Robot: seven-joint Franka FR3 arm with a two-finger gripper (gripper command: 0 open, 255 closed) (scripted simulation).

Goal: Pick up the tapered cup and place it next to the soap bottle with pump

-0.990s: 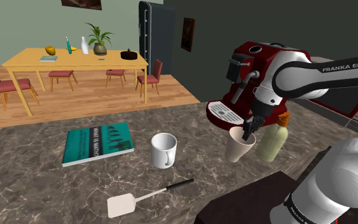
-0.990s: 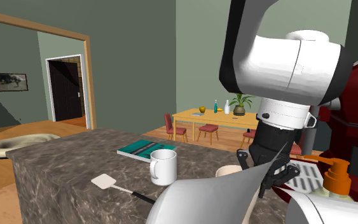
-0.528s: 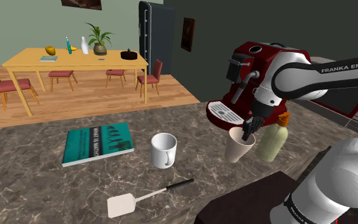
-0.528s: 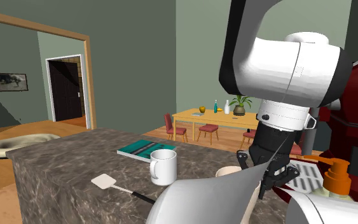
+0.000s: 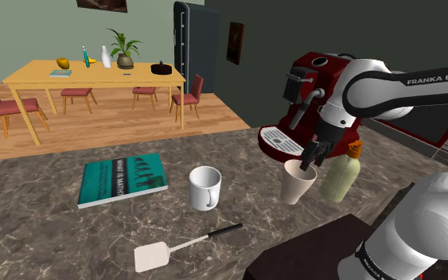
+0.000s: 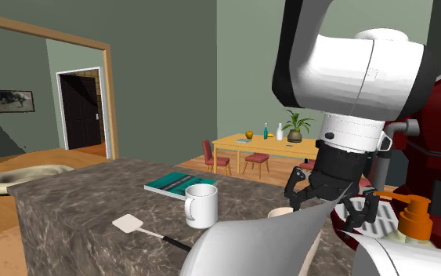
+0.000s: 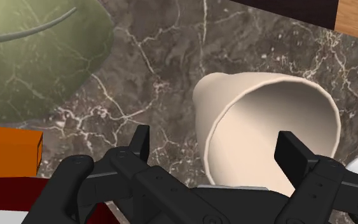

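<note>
Shoulder view: cup (image 5: 298,184) upright, mouth up

The pincer (image 5: 314,156), which a second ago was pinched on the rim of the cup (image 5: 298,184), has opened. Its fingers (image 7: 140,141) now stand wide apart. The hand has also risen a little above the cup.

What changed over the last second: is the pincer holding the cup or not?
The pincer opened, letting go of the tapered cup, whose rim it had pinched, and lifted slightly. The cup stands beside the soap bottle, where it was. The mug, book and spatula have not moved.
</note>
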